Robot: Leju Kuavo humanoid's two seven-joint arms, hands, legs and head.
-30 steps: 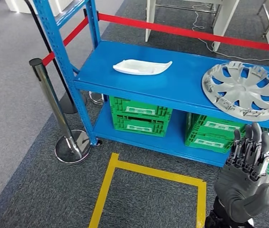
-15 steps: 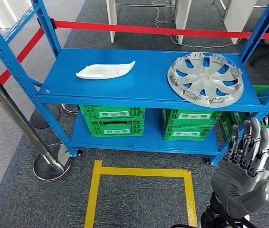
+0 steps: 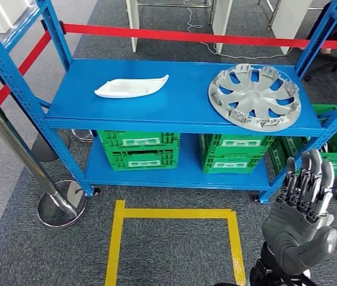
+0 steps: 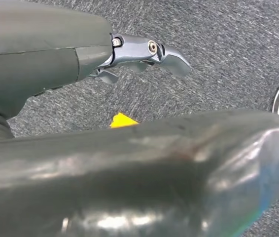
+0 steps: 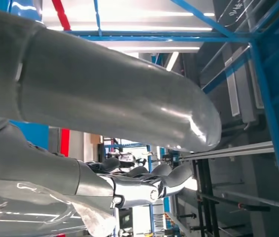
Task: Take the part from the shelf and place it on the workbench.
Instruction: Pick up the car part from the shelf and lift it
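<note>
— So, how far are you with the task?

— Honestly, almost nothing is done yet. Both parts lie on the upper board of the blue shelf: the silver wheel cover on the right side, and the white curved part on the left side, well apart from each other. Neither is touched by me.

— Which one must you take?

— The task says only "the part", so I cannot tell for sure. My guess is the wheel cover, because my raised hand is on that side.

— And your hands?

— My right hand is lifted in front of me, below the shelf board and apart from it. Its fingers point upward, straight and close to each other, and it holds nothing. My left hand hangs low over the grey carpet; one finger is stretched out, nothing is in it, and I judge it as loosely spread.

— Do you stand in a good place?

— I think so. The yellow tape square on the floor is just before me, and the shelf is facing me.

— What is left, then?

— Everything, in my judgement: to reach up to the board, to grasp the part, to lift it away, to turn to the workbench and to put it down there. I do not see the workbench from here.
</note>
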